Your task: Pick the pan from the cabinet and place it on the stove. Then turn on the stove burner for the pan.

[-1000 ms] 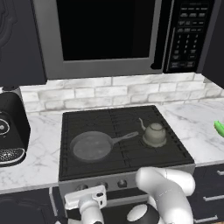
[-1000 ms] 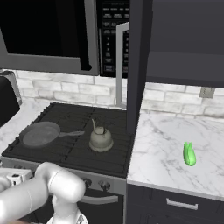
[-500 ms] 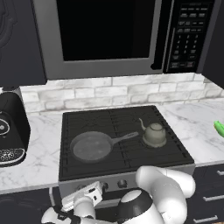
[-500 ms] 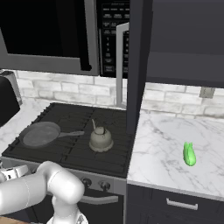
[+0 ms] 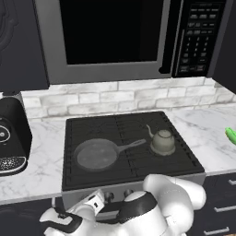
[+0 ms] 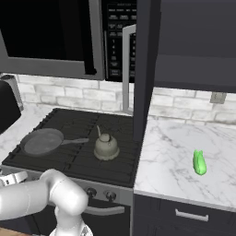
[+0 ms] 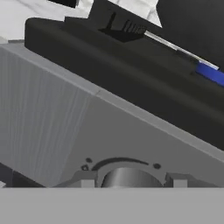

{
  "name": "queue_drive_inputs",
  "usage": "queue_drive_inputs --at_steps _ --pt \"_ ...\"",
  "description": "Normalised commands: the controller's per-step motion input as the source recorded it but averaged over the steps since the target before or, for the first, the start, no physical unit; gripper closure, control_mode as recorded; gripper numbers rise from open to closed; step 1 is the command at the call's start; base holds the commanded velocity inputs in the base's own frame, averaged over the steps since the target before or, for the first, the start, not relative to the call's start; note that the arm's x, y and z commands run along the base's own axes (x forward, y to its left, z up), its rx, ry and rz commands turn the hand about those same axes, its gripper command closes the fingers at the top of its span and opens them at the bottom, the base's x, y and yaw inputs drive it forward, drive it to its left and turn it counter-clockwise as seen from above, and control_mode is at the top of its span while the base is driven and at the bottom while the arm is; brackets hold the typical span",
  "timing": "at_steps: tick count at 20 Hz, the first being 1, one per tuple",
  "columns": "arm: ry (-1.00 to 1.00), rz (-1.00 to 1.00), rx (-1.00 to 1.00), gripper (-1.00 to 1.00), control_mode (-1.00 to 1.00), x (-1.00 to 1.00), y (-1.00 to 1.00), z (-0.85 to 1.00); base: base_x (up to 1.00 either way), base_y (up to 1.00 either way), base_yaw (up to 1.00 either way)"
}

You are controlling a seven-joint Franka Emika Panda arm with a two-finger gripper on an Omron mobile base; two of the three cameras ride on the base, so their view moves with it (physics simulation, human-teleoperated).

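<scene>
While parked low at the stove point(image 5: 133, 166) front, gripper point(image 5: 57, 216) width can't be told. Pan point(image 5: 97, 154) sits on the left grates, beside the kettle point(image 5: 161, 140).

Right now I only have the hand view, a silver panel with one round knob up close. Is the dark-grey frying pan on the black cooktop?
Observer: Yes, the round dark-grey frying pan sits flat on the left grates of the black ribbed cooktop.
Operator: Where does its handle point?
Observer: To the right, toward the small pale-grey kettle on the right grates.
Operator: Anything else nearby?
Observer: A small green item lies on the white marble counter right of the cooktop.
</scene>
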Motion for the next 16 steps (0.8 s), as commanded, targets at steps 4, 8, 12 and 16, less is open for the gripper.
queue_drive_inputs --at_steps 4,8,12,16 --pt "-0.11 0.00 -0.32 1.00 -1.00 -0.27 0.29 -0.71 0.00 0.00 0.00" --pt "-0.14 -0.01 -0.32 1.00 -1.00 -0.30 0.26 -0.71 0.00 0.00 0.00" --pt "-0.12 -0.01 -0.31 1.00 -1.00 -0.26 0.26 -0.67 0.00 0.00 0.00" --pt "-0.12 -0.02 -0.31 1.00 -1.00 -0.27 0.29 -0.74 0.00 0.00 0.00"
